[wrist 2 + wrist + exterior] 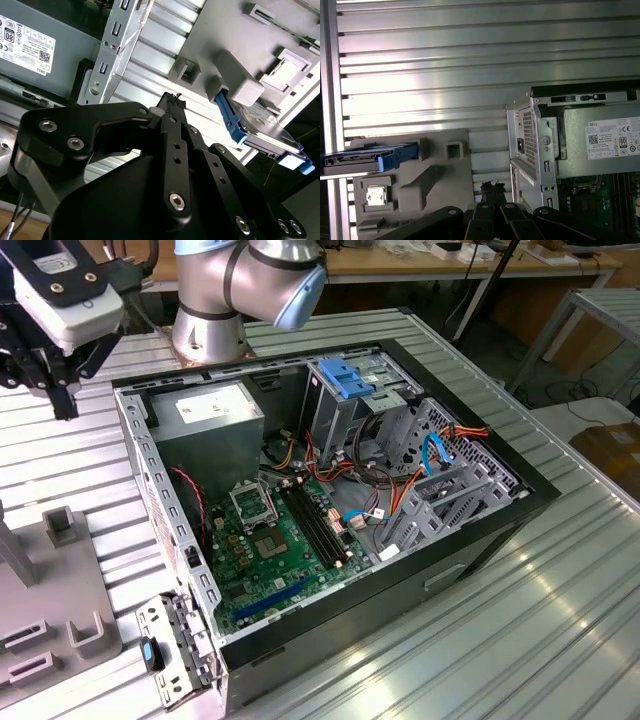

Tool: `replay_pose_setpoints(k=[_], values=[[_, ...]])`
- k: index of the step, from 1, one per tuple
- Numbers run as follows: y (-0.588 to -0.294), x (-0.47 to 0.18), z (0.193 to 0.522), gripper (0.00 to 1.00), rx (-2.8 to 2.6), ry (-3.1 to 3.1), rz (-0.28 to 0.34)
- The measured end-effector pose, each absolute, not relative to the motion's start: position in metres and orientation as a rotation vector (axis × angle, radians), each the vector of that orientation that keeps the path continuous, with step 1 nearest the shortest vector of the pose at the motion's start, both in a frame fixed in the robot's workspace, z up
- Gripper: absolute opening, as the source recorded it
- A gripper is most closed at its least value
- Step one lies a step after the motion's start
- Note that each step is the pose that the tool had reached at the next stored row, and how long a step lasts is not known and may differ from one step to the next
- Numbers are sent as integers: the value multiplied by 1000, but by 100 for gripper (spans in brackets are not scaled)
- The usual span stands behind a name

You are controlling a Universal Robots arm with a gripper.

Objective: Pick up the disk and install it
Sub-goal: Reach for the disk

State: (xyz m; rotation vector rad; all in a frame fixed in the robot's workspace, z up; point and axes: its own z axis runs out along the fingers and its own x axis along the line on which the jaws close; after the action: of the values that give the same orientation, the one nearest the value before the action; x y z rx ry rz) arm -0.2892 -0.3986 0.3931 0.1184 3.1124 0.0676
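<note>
While one black gripper (492, 187) hangs pinched closed on nothing just outside one open black computer case (450, 575), one flat grey-metal disk with blue plastic rail (360, 159) slotted in one grey plastic holder (435, 175), beside that case, apart from gripper

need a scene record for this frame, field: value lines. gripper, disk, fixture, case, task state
gripper: shut, holding nothing, over the table between fixture and case
disk: grey drive with blue rail, seated in the fixture, apart from the gripper
fixture: grey tray on the table, beside the case
case: open, motherboard exposed
task state: disk not yet picked up, not installed
</note>
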Motion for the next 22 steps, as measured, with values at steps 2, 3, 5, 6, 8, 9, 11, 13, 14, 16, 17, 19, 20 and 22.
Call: replay_pose_setpoints(k=[2, 3, 5, 6, 8, 9, 11, 13, 14, 16, 17, 19, 20, 22], values=[[-399, -299, 393, 11, 118, 3112, 68], [-399, -306, 393, 11, 118, 3112, 68], [-399, -313, 393, 11, 118, 3112, 68], [-399, -317, 393, 11, 118, 3112, 68], [-399, -323, 393, 11, 118, 3112, 68], [-399, -330, 393, 11, 118, 3112, 68], [-399, -342, 393, 11, 118, 3112, 68], [-399, -354, 393, 11, 118, 3112, 68], [-398, -363, 393, 11, 118, 3112, 68], [-398, -369, 393, 11, 118, 3112, 68], [-398, -375, 393, 11, 118, 3112, 68], [-398, -381, 393, 11, 118, 3112, 68], [-398, -387, 393, 11, 118, 3112, 68], [-398, -407, 393, 11, 118, 3112, 68]])
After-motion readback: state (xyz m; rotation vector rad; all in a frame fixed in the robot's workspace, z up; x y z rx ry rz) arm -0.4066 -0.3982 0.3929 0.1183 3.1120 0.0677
